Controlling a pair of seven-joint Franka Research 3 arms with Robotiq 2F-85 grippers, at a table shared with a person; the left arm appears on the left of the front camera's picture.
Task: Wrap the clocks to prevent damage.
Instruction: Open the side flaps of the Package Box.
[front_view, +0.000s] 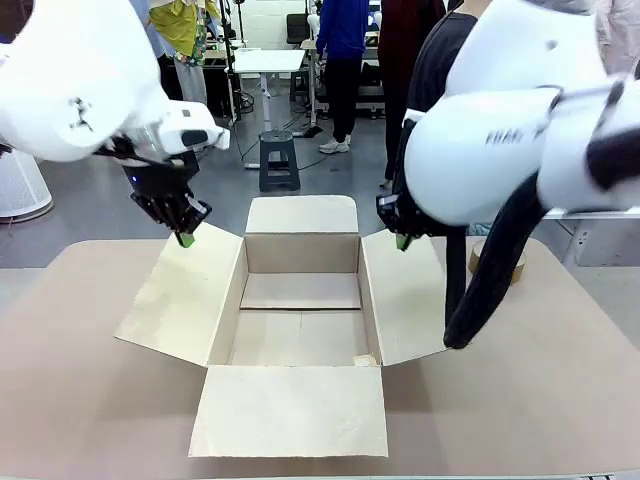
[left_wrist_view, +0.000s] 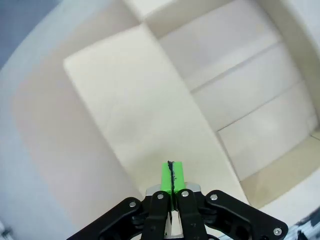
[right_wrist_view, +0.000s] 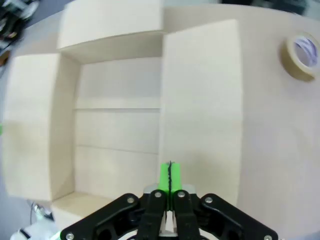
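Standing open at the middle of the table (front_view: 80, 380), the cardboard box (front_view: 300, 253) has its four flaps splayed outward and bare card on its floor; where the clocks are I cannot tell. At ten o'clock from the box's centre, the left gripper (front_view: 187, 236) hovers over the far end of the left flap (front_view: 185, 290), green pads pressed together with nothing between them. At two o'clock the right gripper (front_view: 402, 240) hangs likewise above the right flap (front_view: 405, 300), fingers closed and empty. Farther out, between two and three o'clock, a tape roll (front_view: 497, 262) lies flat on the table, apart from the box.

The step looks like readying the box for packing. To do it well, I judge both grippers should hold clear of the box mouth, part their fingers before reaching for anything, and leave the flaps lying wide. Each clock wants full covering before tape goes on.
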